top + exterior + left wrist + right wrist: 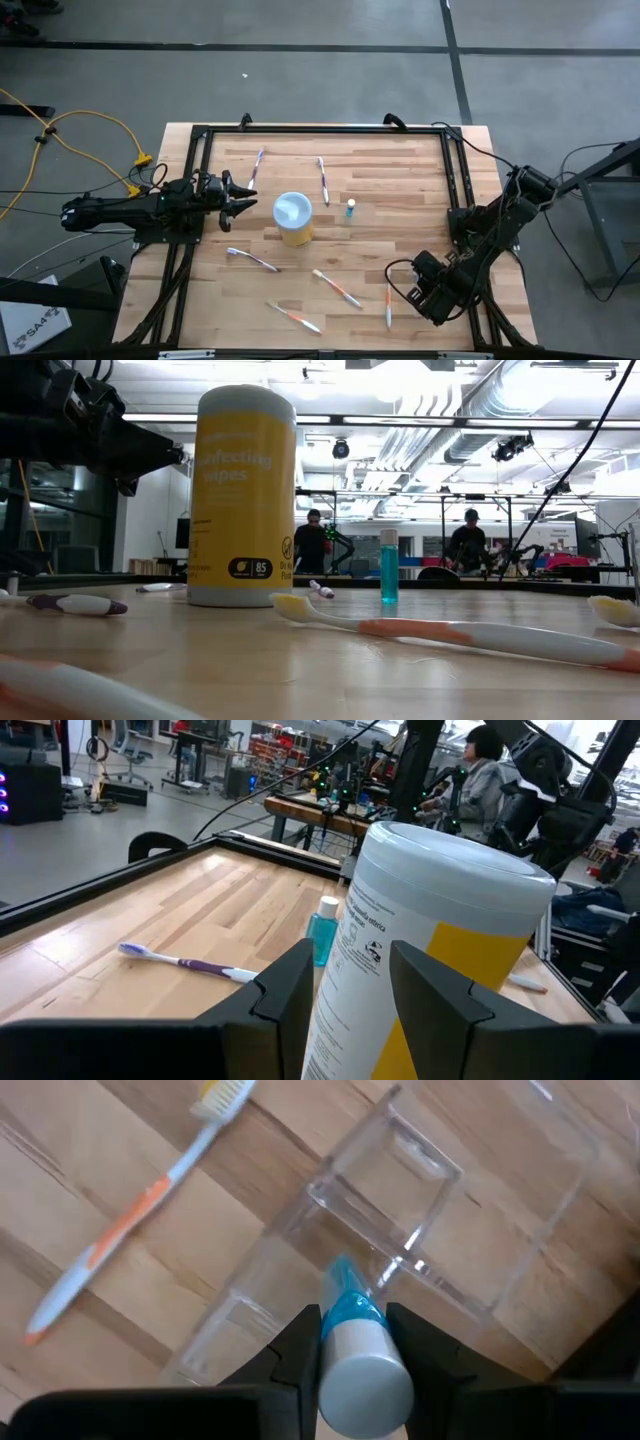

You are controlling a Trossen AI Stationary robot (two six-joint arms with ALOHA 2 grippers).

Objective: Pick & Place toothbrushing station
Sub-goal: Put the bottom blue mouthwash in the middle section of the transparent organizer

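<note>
The right gripper [352, 1342] clamps a tiny blue bottle with a silver-white cap [356, 1346] between its fingers, its lower end in the clear plastic holder [440, 1220] at the table's right front. The left gripper [243, 196] stands spread beside the yellow wipes canister [293, 218].

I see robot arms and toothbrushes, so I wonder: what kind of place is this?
Probably a robotics lab or workshop. A framed wooden table holds the arms, more benches with equipment and people stand behind, and bare ducts run overhead.

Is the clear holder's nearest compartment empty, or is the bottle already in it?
The bottle is already in it. The right pincer holds the teal bottle with its lower end inside that compartment of the clear holder.
</note>
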